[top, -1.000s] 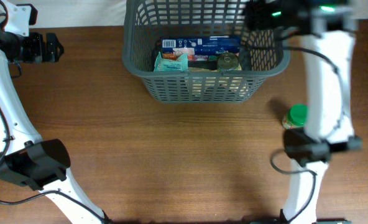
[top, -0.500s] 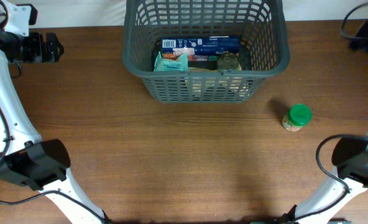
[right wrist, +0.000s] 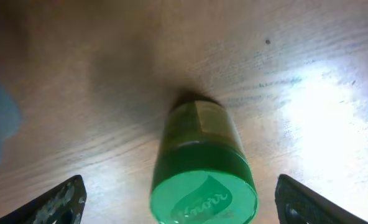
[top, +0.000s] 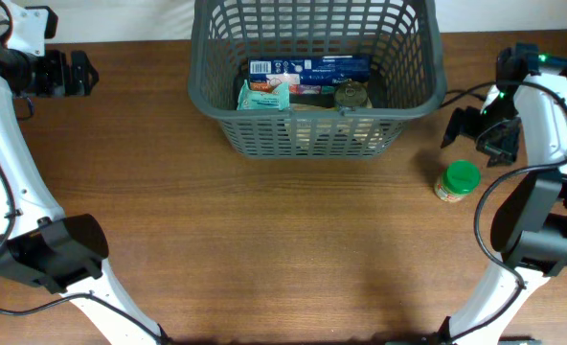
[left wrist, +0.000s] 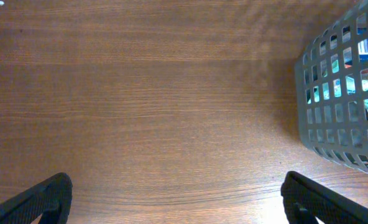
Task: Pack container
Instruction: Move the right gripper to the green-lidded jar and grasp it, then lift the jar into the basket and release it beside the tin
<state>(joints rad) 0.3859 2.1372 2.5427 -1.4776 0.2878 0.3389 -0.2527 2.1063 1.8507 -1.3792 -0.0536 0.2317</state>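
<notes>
R gripper [right wrist: 181, 204] hangs released, fingers spread wide either side of a green-lidded jar [top: 457, 180], neither touching it. Basket [top: 312, 134], dark grey plastic w/ slotted lattice walls, sits at far centre of the table [top: 264, 240], to the L of that jar & well apart from it. Table is brown wood-grain w/ glare patches in the wrist views; a white strip [top: 121, 19] runs beyond its far edge. Inside the basket, toward the near wall: teal pouch [top: 262, 94] at L, blue box [top: 307, 68] lying flat behind it, dark-lidded jar [top: 351, 95] at R. Box has white print, too small to read. Green-lidded jar stands upright; its lid carries pale script that looks like "Knorr", and its yellowish label is unreadable. L gripper [top: 80, 74] also spread wide, holding nothing, over bare wood at far L, basket wall off to its R.
</notes>
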